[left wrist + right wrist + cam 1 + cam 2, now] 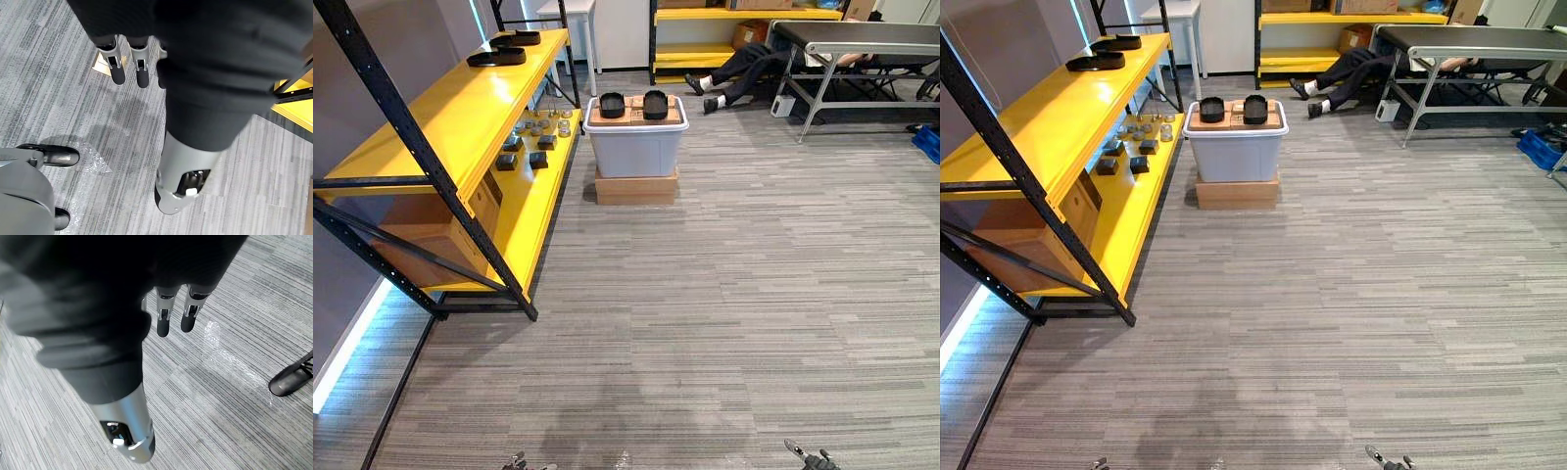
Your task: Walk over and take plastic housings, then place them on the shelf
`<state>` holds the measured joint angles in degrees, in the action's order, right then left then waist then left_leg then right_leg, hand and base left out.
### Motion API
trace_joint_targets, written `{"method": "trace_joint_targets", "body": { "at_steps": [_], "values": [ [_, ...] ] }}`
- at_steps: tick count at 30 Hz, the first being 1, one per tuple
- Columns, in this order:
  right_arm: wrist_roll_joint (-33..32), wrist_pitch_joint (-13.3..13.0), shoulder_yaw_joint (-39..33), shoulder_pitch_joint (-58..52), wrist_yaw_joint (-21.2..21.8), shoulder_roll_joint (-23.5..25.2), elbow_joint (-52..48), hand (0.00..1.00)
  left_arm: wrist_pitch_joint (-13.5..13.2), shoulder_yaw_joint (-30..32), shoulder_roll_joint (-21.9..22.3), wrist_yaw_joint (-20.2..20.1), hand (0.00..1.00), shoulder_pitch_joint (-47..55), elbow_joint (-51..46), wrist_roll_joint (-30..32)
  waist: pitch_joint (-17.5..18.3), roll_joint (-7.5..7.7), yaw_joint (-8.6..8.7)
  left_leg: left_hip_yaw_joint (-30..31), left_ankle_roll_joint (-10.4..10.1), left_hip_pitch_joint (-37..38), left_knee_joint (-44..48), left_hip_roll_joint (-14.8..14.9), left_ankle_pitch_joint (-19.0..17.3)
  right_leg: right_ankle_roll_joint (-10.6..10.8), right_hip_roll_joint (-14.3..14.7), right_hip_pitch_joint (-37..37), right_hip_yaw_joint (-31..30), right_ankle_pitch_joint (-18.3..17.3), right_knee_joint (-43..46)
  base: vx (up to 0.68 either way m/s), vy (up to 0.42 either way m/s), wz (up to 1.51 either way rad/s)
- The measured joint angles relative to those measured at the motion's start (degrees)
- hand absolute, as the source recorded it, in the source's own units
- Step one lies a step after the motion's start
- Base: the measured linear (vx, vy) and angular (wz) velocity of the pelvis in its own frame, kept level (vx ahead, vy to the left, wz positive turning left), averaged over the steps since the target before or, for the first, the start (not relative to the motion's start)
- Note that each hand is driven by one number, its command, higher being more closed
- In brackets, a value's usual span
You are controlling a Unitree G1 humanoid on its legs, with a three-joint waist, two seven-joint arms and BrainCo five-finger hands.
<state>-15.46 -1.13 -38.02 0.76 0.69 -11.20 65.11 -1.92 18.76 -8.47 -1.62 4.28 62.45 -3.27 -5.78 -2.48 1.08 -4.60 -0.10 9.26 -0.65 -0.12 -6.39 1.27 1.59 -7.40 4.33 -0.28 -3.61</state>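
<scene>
While two black plastic housings sit side by side on a cardboard sheet laid over the lid of a pale grey bin, both of the robot's hands hang well short of that bin, over the grey striped carpet. The bin itself stands on a flat cardboard box.

Just left of the bin runs a yellow shelf on a black frame. On its upper board, beyond the bin, lie two more dark housings, one behind the other. On its lower board, level with the bin, is a cluster of small dark and silvery parts. A brown carton is tucked under the upper board, on the near side of the bin.

Beyond the bin and to its right, a person's legs in dark trousers stretch across the carpet before a second yellow shelf. Further right stands a metal-legged table, with a blue crate at the far right.

The left hand points straight, relaxed fingers down at the carpet and holds nothing. The right hand is the same: fingers extended, thumb apart, empty.
</scene>
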Motion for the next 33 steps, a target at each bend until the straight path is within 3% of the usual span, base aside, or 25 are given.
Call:
{"method": "trace_joint_targets", "body": {
  "at_steps": [23, 33],
  "values": [
    [0.42, -0.05, 3.31, -1.55, 0.02, 0.3, 0.39, 0.0, -0.19, -0.29, -0.12, 0.05, 0.0, 0.26, -0.48, -0.05, 1.35, 0.59, -0.09, -0.88, -0.17, 1.03, -0.79, 0.11, -0.1, 0.08, 0.16, -0.4, -0.83, -0.05, -0.01, -0.01, -0.003, -0.02],
    [0.01, -0.04, 4.46, -1.04, 0.62, 2.06, -0.73, 0.0, -0.17, -1.34, -0.22, 0.06, 0.0, 0.46, -1.05, -0.06, 1.06, 1.13, -1.02, -3.44, -0.58, -2.07, -0.12, 0.27, -1.43, -0.21, 0.41, 3.82, -3.24, -0.7, 1.24, -0.02, -0.011, -0.12]
  ]
}}
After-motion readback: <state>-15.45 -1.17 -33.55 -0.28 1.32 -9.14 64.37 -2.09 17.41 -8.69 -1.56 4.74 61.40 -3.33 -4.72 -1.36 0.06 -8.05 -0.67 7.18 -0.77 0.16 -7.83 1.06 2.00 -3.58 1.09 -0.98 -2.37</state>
